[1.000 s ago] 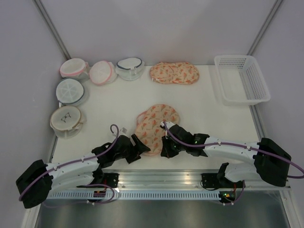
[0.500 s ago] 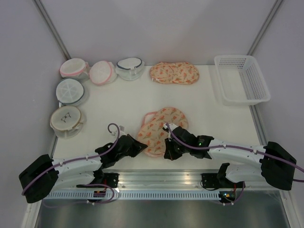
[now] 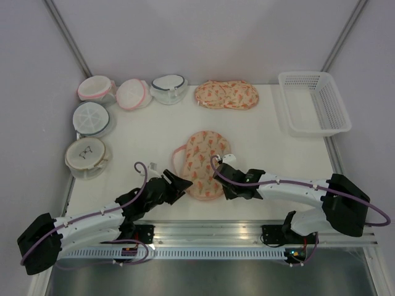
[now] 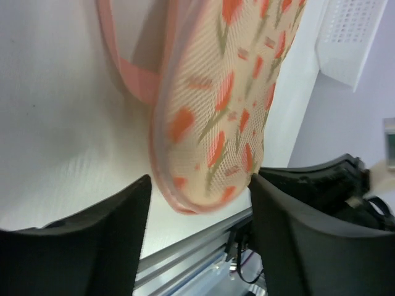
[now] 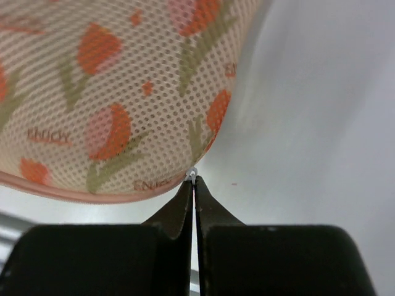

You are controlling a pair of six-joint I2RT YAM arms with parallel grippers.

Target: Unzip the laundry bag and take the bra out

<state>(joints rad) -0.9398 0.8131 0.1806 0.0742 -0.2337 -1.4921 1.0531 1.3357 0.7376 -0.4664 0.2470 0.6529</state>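
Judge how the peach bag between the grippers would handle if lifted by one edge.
Probably floppy: the bag is fine mesh and looks folded over itself. Likely light: the right gripper, pinching only its rim, seems to shift it on the table. Unlikely to roll.

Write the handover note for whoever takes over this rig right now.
Left gripper: open, fingers either side of the laundry bag's near end, not gripping.
Right gripper: shut on a small white tab at the bag's rim, likely the zip pull.
The bag lies at the near middle of the table, between the arms; the look-alike bag is at the back.
Bra: not in view.
Done: tab pinched. How far the zip is open cannot be told.
Left: unzip, take the bra out.
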